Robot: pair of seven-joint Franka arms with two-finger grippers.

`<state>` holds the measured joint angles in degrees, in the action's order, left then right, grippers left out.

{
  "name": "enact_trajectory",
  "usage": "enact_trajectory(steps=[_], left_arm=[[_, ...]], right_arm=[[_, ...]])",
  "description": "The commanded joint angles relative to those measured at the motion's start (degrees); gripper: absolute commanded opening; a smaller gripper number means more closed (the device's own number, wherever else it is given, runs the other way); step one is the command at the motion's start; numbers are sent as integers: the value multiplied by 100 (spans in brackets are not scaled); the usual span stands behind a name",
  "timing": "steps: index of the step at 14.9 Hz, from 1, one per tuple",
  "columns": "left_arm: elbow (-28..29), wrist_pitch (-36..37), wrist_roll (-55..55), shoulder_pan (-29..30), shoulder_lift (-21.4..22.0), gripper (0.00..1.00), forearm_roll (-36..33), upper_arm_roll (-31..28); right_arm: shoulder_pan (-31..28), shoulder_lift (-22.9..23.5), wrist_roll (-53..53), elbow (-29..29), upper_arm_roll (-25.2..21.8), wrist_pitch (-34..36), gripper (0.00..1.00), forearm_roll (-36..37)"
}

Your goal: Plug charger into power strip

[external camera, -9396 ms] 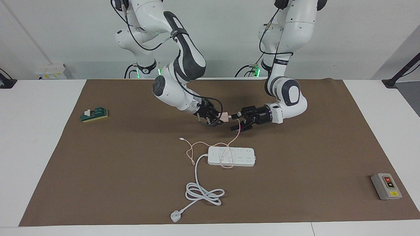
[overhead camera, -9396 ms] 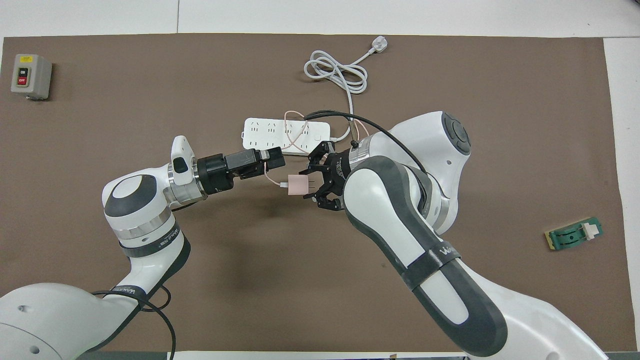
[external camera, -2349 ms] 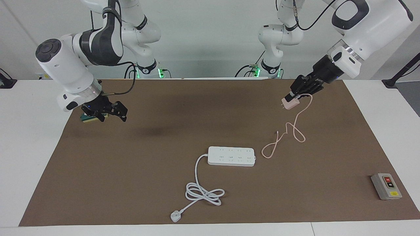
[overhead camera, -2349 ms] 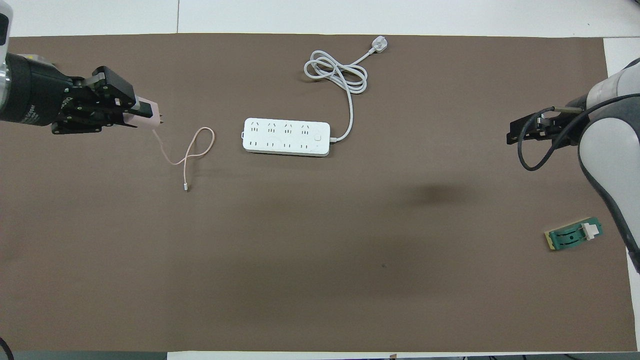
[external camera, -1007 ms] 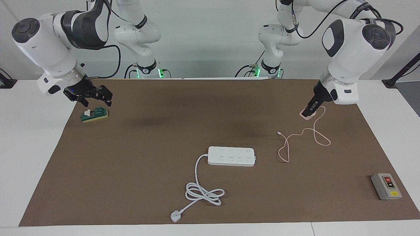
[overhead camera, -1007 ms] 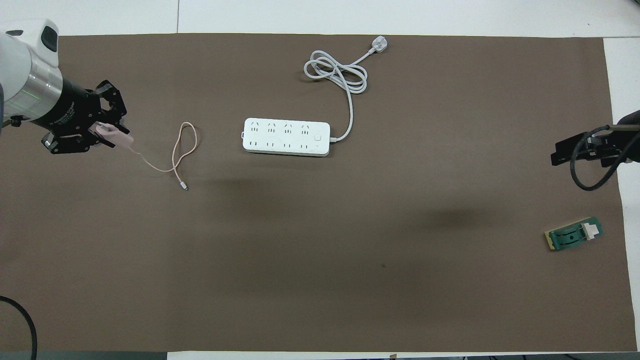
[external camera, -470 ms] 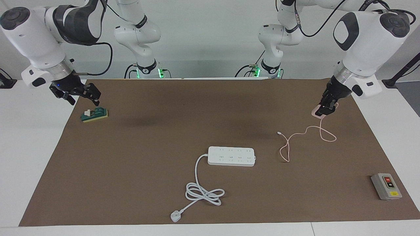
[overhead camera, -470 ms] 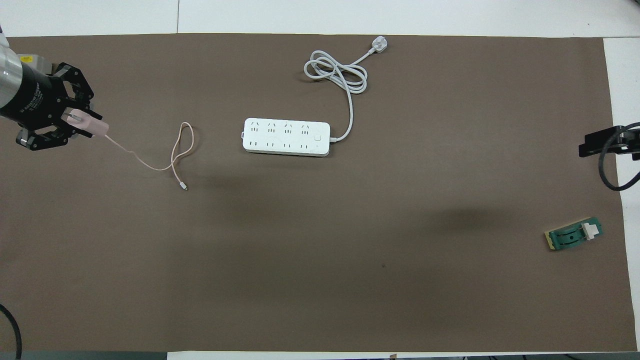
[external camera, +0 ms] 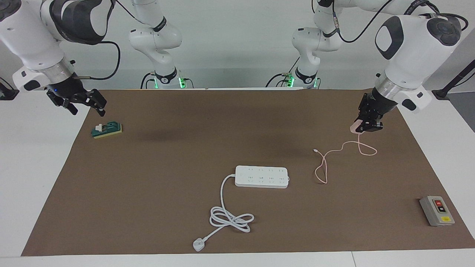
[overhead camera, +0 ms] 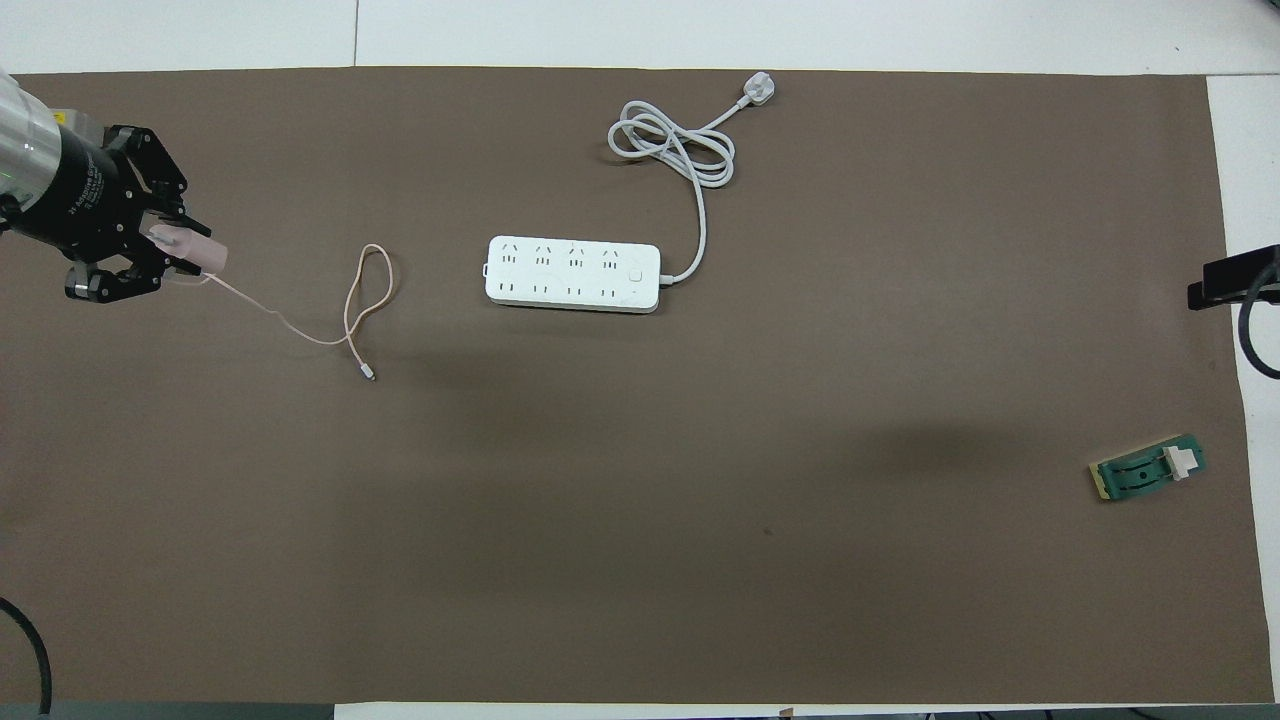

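Note:
My left gripper (external camera: 363, 127) is shut on the small pale pink charger (external camera: 354, 128) and holds it high over the brown mat at the left arm's end of the table. It also shows in the overhead view (overhead camera: 172, 258) with the charger (overhead camera: 195, 255). The thin pink cable (external camera: 326, 163) trails in loops on the mat toward the power strip (external camera: 261, 176), a long white bar lying flat mid-table, also in the overhead view (overhead camera: 572, 273). My right gripper (external camera: 86, 107) is open and empty over the mat's edge at the right arm's end.
The strip's thick white cord (external camera: 230, 217) coils farther from the robots and ends in a white plug (external camera: 198, 244). A grey switch box (external camera: 436, 210) sits at the left arm's end. A small green block (external camera: 107, 129) lies by the right gripper.
After the right gripper let go of the charger, the arms moved apart. In the last second the left gripper turned and shifted slightly with the charger; the right gripper drew back toward the table's edge.

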<state>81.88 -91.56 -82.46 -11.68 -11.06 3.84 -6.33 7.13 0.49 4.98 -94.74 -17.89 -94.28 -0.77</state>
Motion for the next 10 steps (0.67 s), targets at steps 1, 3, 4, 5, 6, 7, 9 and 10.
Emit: enact_trajectory(steps=[1,3,4,5,6,7,9,10], left_arm=[[-76,-55,-707,-10,-89,0,55,-18],[-94,-290,-1166,-18,-194,0,38,-18],[-111,-588,-1411,-44,-334,0,3,0],[-120,-791,-1727,-201,-440,0,-15,-9],[-120,-819,-1774,-368,-502,0,-110,0],[-111,-837,-1791,-518,-563,0,-190,9],[-129,-846,-1835,-825,-826,0,-208,-17],[-146,-846,-1870,-1001,-923,0,-286,-18]], right_arm=[[-37,-13,-84,114,14,252,100,-47],[-28,-22,-103,87,14,261,100,-46],[-19,-22,-103,87,40,269,100,-46],[7,-22,-103,87,58,296,100,-46],[16,-22,-103,78,58,252,100,-46],[16,-5,-112,70,58,243,100,-46],[7,-22,-112,26,58,296,100,-46],[7,-31,-103,17,58,296,100,-46]])
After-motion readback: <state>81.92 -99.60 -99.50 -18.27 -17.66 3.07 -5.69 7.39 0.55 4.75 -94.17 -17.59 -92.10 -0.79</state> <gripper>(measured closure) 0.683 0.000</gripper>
